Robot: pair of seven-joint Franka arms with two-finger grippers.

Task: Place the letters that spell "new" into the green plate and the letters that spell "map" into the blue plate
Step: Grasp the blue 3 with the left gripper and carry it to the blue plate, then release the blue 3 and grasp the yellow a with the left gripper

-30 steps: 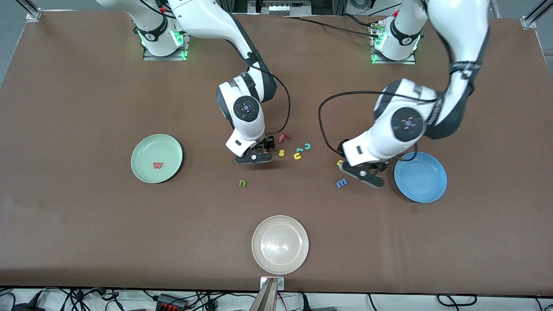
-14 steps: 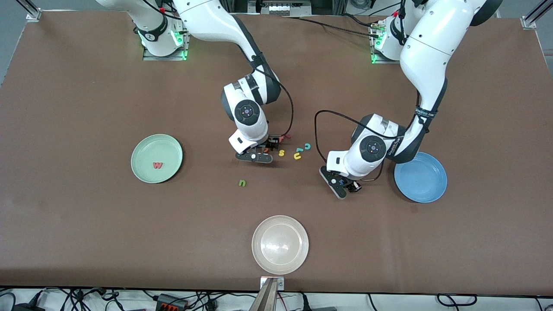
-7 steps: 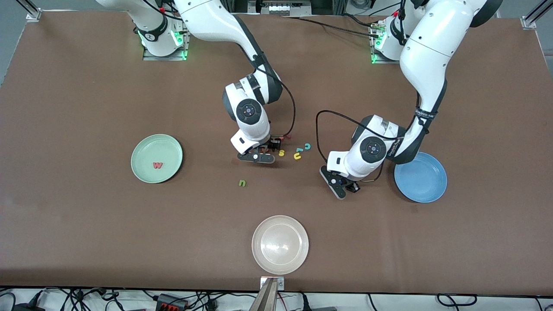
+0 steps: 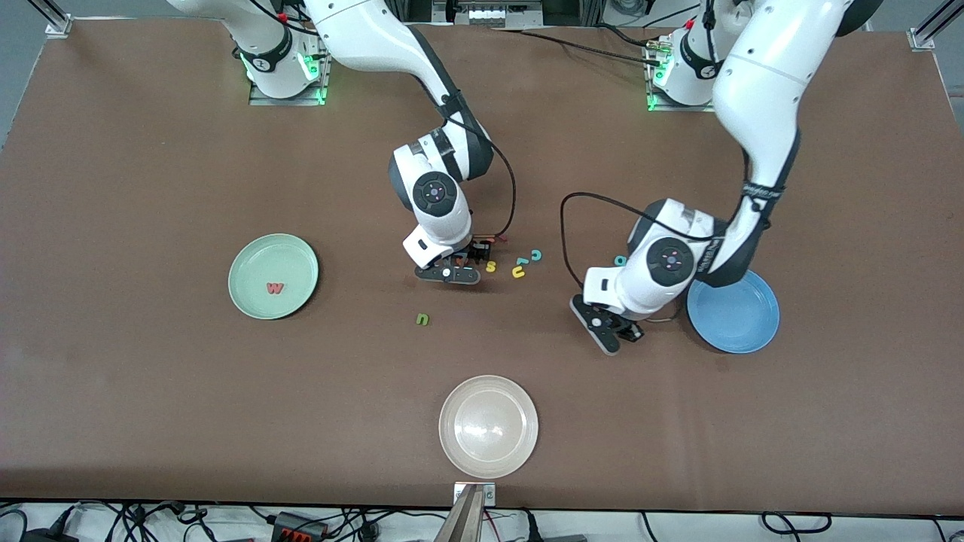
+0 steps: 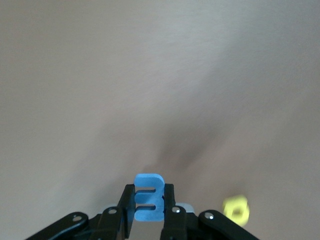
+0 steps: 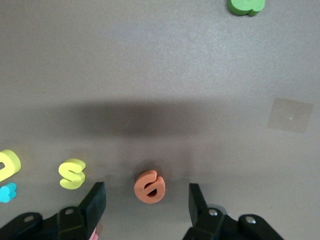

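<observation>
We see the left gripper clamped tight on the blue "m", the letter standing upright between its fingers. In the front view that gripper sits low over the table just beside the blue plate, off the plate's rim at about nine o'clock. The plate holds no letter that we can see. In the left wrist view a yellow letter lies on the table close by, too blurred to read. A teal letter peeks out by the left arm's wrist, at about ten o'clock from the blue plate.

The right gripper has its jaws wide apart with nothing in them, straddling the orange "e", which lies flat on the table between the fingers without touching either. In the front view this gripper is down at the table's middle, at the edge of a small cluster: the "s" just beside it, then the "u" and the "c" toward the left arm's end.

The "n" lies alone, nearer to the front camera than the cluster, at about seven o'clock from the right gripper. The "w" rests in the green plate toward the right arm's end. A cream plate sits nearest the front camera.
</observation>
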